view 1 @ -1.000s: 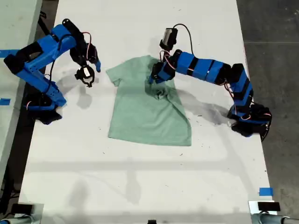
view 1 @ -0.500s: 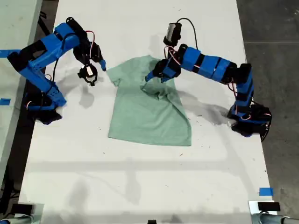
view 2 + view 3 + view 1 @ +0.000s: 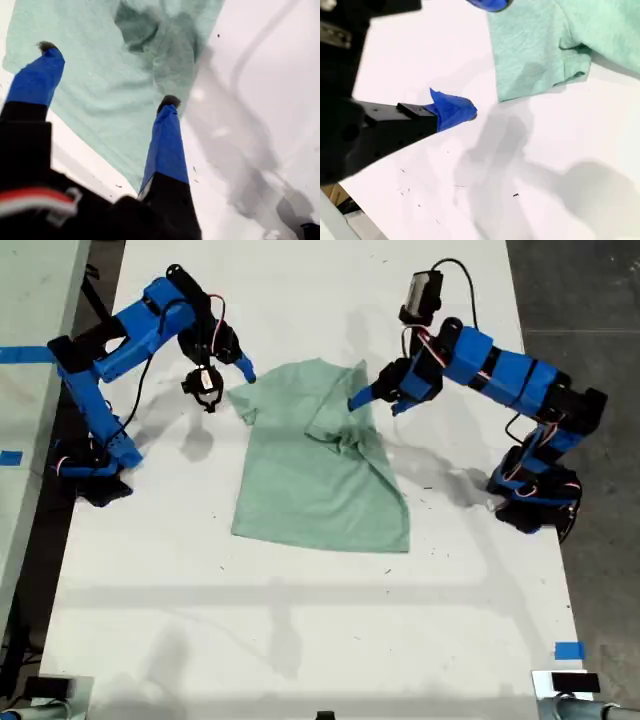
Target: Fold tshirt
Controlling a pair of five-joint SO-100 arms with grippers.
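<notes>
White surface [image 3: 300,640] under both arms, w/ grey floor showing at the exterior view's right edge. Pale mint-green short-sleeved cloth tshirt [image 3: 310,490] lies mid-surface, neck toward the far end; body mostly flat, but the sleeve on the exterior view's right is already turned in over the chest and bunched into a wrinkled lump.

My first tool [image 3: 107,75] hangs above that folded edge, jaws spread wide, nothing between them; in the exterior view it's the arm at the right, first tool [image 3: 372,398]. My second tool [image 3: 470,55] sits just off the other sleeve, over bare surface, jaws apart, empty; one blue tip near the sleeve hem, other at frame edge.

Step in hand, I'd say: take the remaining sleeve and fold it inward. To do it well, come in low, pinch hem plus shoulder seam, not one layer only, then drag across slowly so the cloth lies flat. The lump prob. needs smoothing first.
</notes>
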